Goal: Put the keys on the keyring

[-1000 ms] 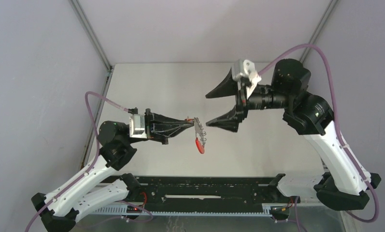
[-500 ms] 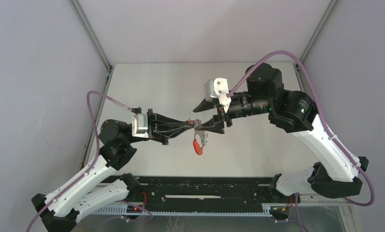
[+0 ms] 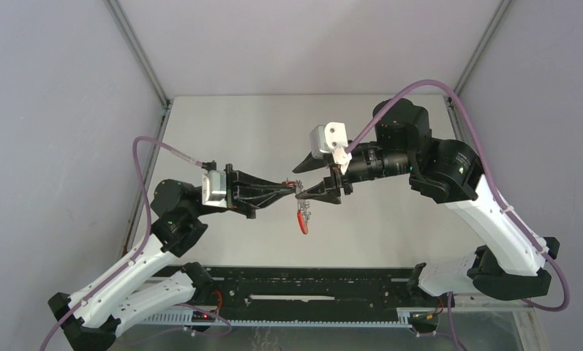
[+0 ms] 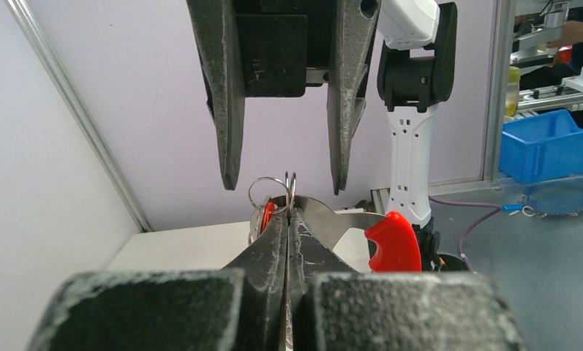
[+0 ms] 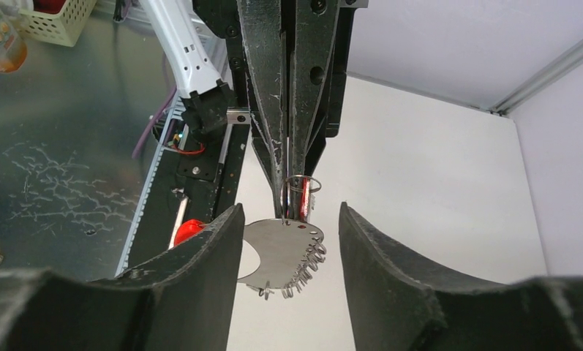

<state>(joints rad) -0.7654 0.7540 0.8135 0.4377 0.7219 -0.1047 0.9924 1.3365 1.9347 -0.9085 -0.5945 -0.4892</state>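
The keyring (image 3: 302, 213) hangs above the table, a silver-grey plate (image 4: 333, 219) with a red end (image 4: 393, 241) and a row of small wire loops (image 5: 310, 267). My left gripper (image 3: 293, 187) is shut on the thin ring (image 4: 271, 190) at its top. A small silver and red piece (image 4: 262, 218), which looks like a key with its red tag, sits at those fingertips. No black-headed key shows. My right gripper (image 3: 298, 183) faces the left one. Its jaws stand apart on either side of the plate (image 5: 284, 248), with a gap on the right side.
A black rail (image 3: 310, 289) runs along the near edge between the arm bases. Grey walls with metal corner posts (image 3: 138, 51) enclose the white table (image 3: 237, 131). Outside stand a blue bin (image 4: 544, 142) and a yellow basket (image 5: 54, 18).
My right gripper has swung left from a wide-open stance to the keyring, and its jaws have narrowed around the plate. The left gripper has kept its hold almost in place.
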